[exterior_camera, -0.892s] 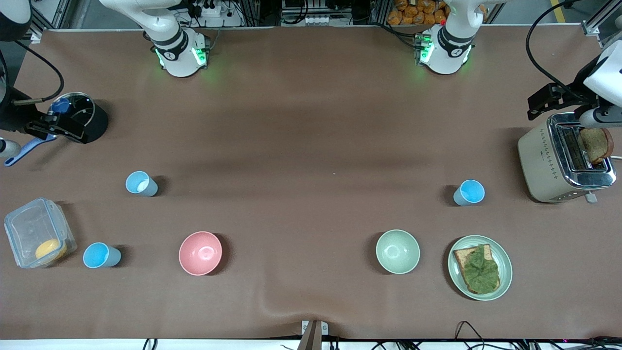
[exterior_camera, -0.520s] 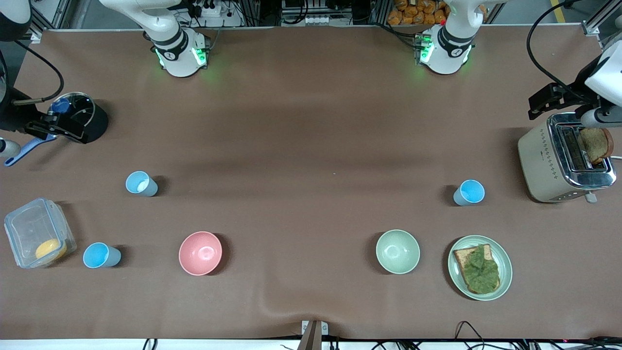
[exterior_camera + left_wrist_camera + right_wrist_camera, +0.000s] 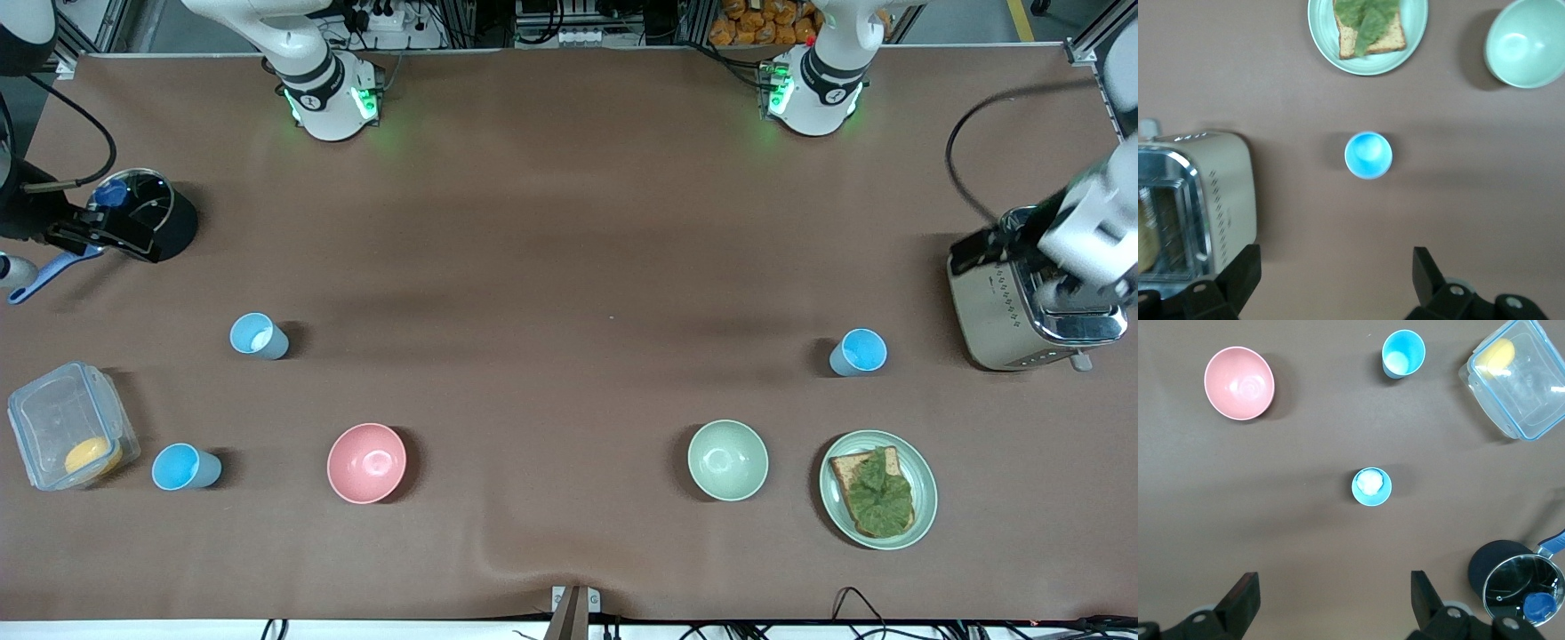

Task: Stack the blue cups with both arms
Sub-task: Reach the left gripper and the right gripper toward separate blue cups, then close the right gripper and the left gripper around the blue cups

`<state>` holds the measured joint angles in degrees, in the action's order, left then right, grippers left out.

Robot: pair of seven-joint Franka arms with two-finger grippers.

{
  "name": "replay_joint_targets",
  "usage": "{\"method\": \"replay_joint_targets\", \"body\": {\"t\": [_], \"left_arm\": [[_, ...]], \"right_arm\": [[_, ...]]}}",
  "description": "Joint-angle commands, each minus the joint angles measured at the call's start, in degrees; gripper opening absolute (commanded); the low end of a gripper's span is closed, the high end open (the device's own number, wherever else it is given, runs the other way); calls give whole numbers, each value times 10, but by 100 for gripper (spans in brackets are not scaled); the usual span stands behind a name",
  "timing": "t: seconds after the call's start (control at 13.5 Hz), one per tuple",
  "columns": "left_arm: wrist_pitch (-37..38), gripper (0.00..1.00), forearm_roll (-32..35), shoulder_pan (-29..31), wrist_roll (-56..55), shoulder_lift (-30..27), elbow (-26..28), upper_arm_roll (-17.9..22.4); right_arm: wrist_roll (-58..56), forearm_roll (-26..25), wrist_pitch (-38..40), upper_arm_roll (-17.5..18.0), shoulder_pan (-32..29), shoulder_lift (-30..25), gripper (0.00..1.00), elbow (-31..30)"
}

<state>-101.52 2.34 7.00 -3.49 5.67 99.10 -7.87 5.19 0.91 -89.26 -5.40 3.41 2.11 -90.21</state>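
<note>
Three blue cups stand upright on the brown table. One [image 3: 859, 352] is near the toaster and shows in the left wrist view [image 3: 1368, 155]. The paler one with a whitish inside [image 3: 260, 336] shows in the right wrist view [image 3: 1371, 487]. The third [image 3: 185, 468] stands beside the clear container and also shows in the right wrist view [image 3: 1403, 353]. My left gripper [image 3: 1333, 280] is open and empty, high over the table beside the toaster; its hand [image 3: 1080, 236] is blurred. My right gripper [image 3: 1333, 600] is open and empty, high up near the pot; its hand [image 3: 89, 233] is at the table's end.
A pink bowl [image 3: 366, 462] and a pale green bowl [image 3: 727, 460] sit near the front camera. A plate with toast and lettuce [image 3: 878, 489] lies beside the green bowl. A toaster [image 3: 1005, 302], a black pot [image 3: 169, 222] and a clear container [image 3: 53, 418] stand at the table's ends.
My left arm's hand has swung over the toaster and now hides the toast slot. The right arm and all cups have not moved.
</note>
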Motion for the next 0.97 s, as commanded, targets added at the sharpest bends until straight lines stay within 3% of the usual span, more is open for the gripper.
{"method": "replay_joint_targets", "body": {"t": [0.0, 0.22, 0.45, 0.67, 0.89], "left_arm": [[-126, 100, -12, 23, -8, -12, 116, -4], [-225, 100, -23, 22, -8, 31, 170, -4], [-241, 100, -36, 21, -7, 77, 172, -4], [-247, 100, -36, 32, -7, 99, 172, -4], [-264, 100, -36, 32, -7, 111, 167, -4]], "right_arm": [[-39, 16, 5, 3, -16, 17, 100, 8], [-108, 8, 12, 3, -11, 57, 100, 7], [-105, 8, 20, 3, -2, 132, 100, 4], [-105, 8, -45, 3, -10, 198, 100, -12], [-104, 11, -150, 3, -10, 204, 100, -92]]}}
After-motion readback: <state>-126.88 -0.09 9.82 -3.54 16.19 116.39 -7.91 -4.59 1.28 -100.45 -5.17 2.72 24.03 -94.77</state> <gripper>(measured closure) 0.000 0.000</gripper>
